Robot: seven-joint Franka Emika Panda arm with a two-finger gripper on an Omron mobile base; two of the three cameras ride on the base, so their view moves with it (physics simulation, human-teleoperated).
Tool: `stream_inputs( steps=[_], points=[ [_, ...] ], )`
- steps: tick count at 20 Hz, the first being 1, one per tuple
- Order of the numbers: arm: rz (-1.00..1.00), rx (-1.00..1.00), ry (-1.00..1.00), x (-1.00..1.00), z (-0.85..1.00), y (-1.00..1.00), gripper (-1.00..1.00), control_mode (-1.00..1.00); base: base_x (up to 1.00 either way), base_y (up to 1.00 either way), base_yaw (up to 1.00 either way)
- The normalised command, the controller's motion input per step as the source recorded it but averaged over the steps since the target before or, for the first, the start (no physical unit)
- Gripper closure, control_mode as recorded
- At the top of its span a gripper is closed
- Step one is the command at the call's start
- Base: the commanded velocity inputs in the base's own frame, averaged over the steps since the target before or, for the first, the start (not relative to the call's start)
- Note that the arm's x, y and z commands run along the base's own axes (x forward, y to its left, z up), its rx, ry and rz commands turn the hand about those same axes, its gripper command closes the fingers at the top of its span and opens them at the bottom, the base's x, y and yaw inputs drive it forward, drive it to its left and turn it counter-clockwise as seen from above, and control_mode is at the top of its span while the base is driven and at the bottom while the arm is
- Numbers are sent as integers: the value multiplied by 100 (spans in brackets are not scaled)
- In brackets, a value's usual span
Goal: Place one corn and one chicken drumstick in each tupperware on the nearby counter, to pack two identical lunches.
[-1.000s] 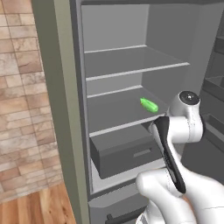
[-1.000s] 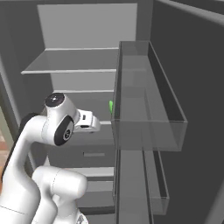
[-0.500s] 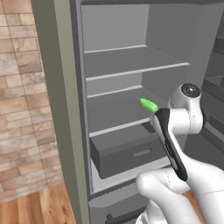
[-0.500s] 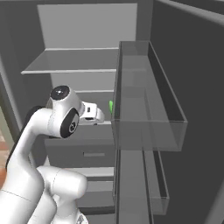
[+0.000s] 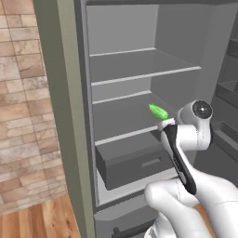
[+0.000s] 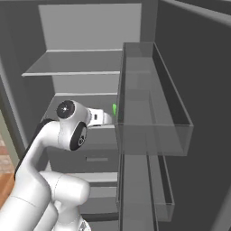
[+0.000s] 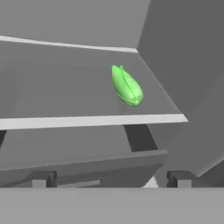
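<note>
Tool [image 7: 109, 179] fingers stand spread wide apart with nothing between them, their two dark tips [image 7: 41, 178] showing low in the hand view, pointed into an open fridge [image 5: 69, 116]. Taking the corn [image 7: 126, 85] as the landmark: it is a single bright-green cob lying on its side on the middle shelf [image 7: 65, 94] of the fridge, near that shelf's front edge and close to the right inner wall. The tool hangs in front of the corn and a little below it, apart from it, not touching. In the left base view the corn [image 5: 158, 111] shows just above and left of the white wrist of the arm [image 5: 186, 139]; in the right base view only a sliver of the corn [image 6: 114, 109] peeks out just beyond the wrist, beside the edge of the clear door bin [image 6: 153, 113]. Below the corn's shelf sits a grey drawer [image 5: 135, 162], pulled partly forward. Above the corn runs another bare shelf [image 5: 139, 67]. Left of the corn, past the fridge's olive-grey side panel, stands a brick wall [image 5: 23, 116], with wooden floor [image 5: 42, 221] below it.
</note>
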Motion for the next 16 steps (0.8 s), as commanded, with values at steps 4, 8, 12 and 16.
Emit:
stream_inputs(
  steps=[4, 8, 12, 16],
  points=[
    [0, 0, -4, 13, 1, -30, -100, -100, 0, 0, 0],
    [0, 0, 0, 33, 1, -20, -100, -100, 0, 0, 0],
    [0, 0, 0, 48, 0, -15, -100, -100, 0, 0, 0],
    [0, 0, 0, 50, 0, -15, -100, -100, 0, 0, 0]
  ],
)
